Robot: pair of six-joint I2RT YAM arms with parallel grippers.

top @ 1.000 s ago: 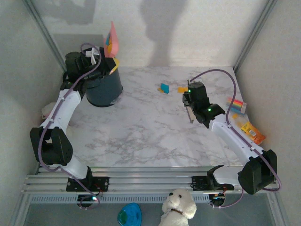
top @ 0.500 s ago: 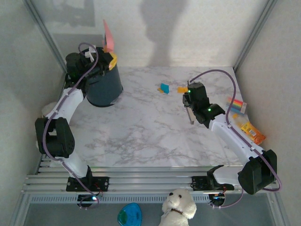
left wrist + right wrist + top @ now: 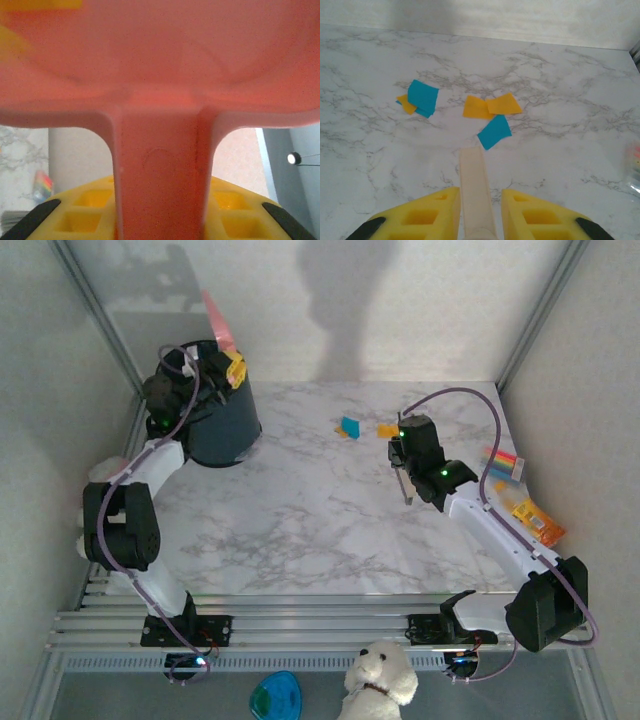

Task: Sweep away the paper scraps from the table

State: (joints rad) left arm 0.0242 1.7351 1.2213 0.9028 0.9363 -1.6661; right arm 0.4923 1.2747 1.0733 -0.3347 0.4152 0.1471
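On the veined table (image 3: 560,75), flat paper scraps (image 3: 494,132); right gripper (image 3: 479,197) pinches cream stick (image 3: 472,170), left gripper (image 3: 160,202) pink dustpan (image 3: 160,60).

**Open middle, cluttered edges**

The worktop (image 3: 290,530) lies bare across its middle and near half, room for either arm to pass. The dark bin (image 3: 225,430) blocks the far left corner; the left claw (image 3: 234,368) hangs above its rim, clamped on the pink dustpan (image 3: 217,320). The striped packets (image 3: 503,462) and the orange packet (image 3: 538,522) line the right edge (close to the side wall (image 3: 585,390)). The paper scraps (image 3: 485,117) lie flat just ahead of the right claw (image 3: 477,220), which pinches a pale stick (image 3: 472,170).
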